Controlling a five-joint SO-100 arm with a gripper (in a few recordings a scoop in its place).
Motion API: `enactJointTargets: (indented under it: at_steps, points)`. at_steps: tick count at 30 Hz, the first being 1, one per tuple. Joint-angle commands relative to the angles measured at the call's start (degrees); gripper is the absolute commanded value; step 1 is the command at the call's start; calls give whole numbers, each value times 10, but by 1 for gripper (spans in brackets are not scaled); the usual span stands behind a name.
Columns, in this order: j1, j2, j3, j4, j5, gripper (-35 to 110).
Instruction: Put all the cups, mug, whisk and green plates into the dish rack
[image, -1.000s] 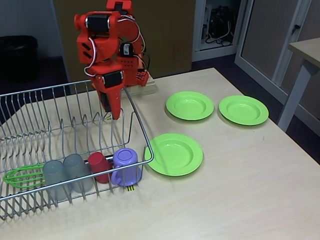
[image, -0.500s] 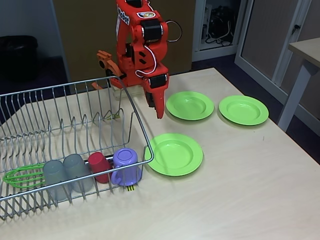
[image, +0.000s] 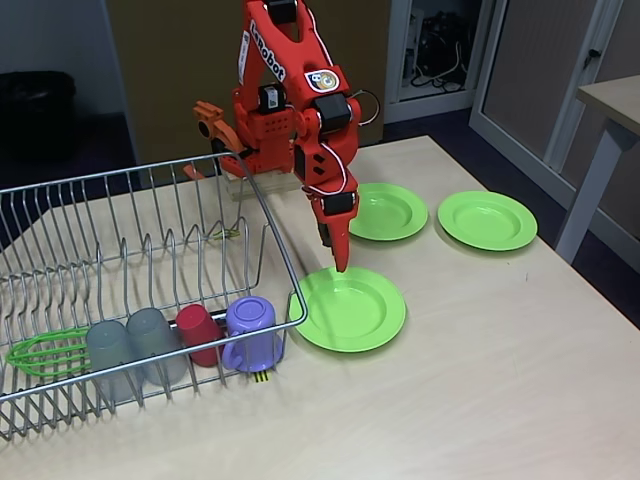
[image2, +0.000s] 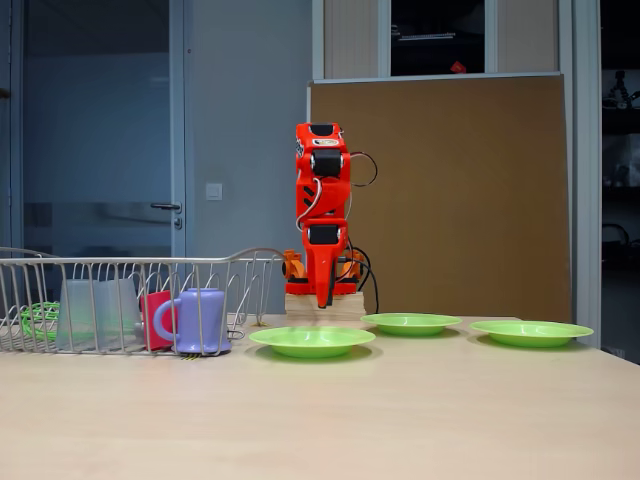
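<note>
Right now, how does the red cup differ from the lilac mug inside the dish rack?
The red cup has no handle; the lilac mug has a side handle. The red cup looks narrower than the lilac mug. The mug sits nearest the dish rack's front corner, and the cup stands between it and the grey tumblers. Both appear to be upside down.

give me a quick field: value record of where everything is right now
claw: above far rim of nearest green plate, pointing down, holding nothing; open or shut unclear
in dish rack: whisk, two grey cups, red cup, lilac mug
on table: nearest green plate, middle green plate, far right green plate
left to load: three green plates
</note>
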Motion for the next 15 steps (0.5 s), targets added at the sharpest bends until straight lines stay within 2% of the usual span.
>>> enactJointTargets:
  at_steps: [1, 6, 15]
  points:
    - [-15, -23, 4, -40, 16, 30]
    - [-14, -77, 1, -91, 18, 30]
    - [-4, -113, -11, -105, 23, 29]
